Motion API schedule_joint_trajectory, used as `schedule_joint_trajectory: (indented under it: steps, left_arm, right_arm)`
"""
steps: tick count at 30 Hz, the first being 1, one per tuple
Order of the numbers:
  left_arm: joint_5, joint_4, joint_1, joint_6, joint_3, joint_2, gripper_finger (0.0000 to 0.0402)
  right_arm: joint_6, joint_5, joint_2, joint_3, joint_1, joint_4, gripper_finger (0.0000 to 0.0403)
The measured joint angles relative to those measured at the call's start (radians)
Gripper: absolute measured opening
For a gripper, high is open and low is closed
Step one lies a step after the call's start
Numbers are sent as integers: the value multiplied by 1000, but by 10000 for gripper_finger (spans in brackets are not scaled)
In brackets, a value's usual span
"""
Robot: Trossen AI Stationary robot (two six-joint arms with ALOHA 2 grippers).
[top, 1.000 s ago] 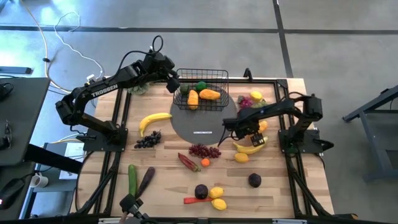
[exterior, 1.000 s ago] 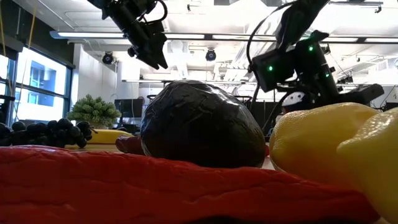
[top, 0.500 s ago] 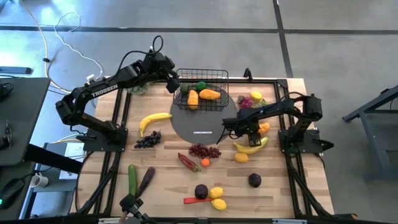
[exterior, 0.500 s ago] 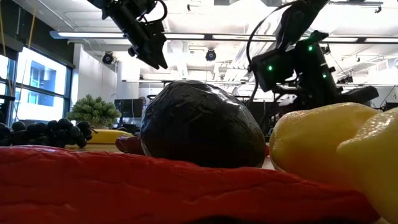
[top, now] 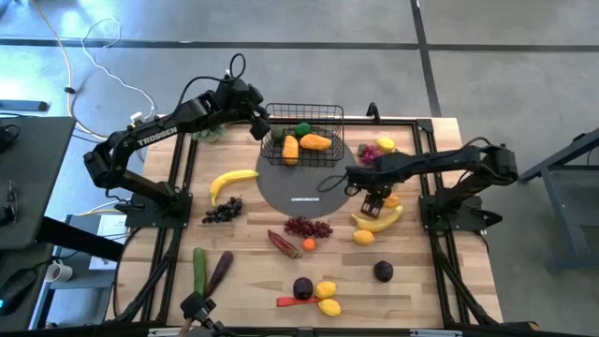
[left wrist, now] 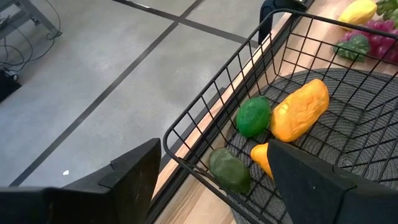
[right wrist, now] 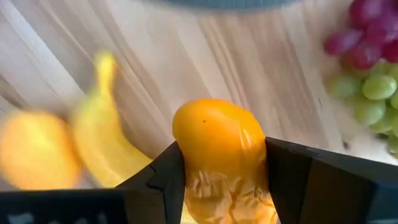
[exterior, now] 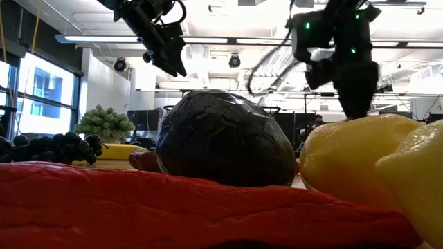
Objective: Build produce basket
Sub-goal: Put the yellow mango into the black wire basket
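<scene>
The right gripper (right wrist: pixel 217 186) clamps an orange fruit (right wrist: pixel 217 146) above bare table (top: pixel 243 253) beside the banana (top: pixel 377 221). The left gripper (top: pixel 261 124), fingers spread, hovers at the basket (top: pixel 304 139) rim.

The basket (left wrist: pixel 261 74) is showing thin black wire with a matt finish, sitting on a woven-looking grey disc (top: pixel 290 183). Around the disc, the table (top: pixel 421 290) is showing pale, smooth wood planks.

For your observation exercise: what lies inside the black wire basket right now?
Inside the basket: a large orange fruit, a round green one, a darker green one, and a second orange piece partly covered by the left tool's finger.
</scene>
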Motion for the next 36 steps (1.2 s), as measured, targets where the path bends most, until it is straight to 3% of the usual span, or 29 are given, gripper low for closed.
schedule_joint_trajectory:
  steps: [9,21,29,36]
  left_arm:
    - [1,0,0,2,0,0,284]
    - [3,0,0,3,0,0,284]
    - [5,1,0,3,0,0,284]
    - [6,0,0,0,0,0,284]
  right_arm:
    - [266,73,-107,0,0,217,149]
    - [393,74,-130,0,-8,539,147]
    - [392,114,-130,0,-46,813,157]
    - [271,128,-130,0,-132,1058,150]
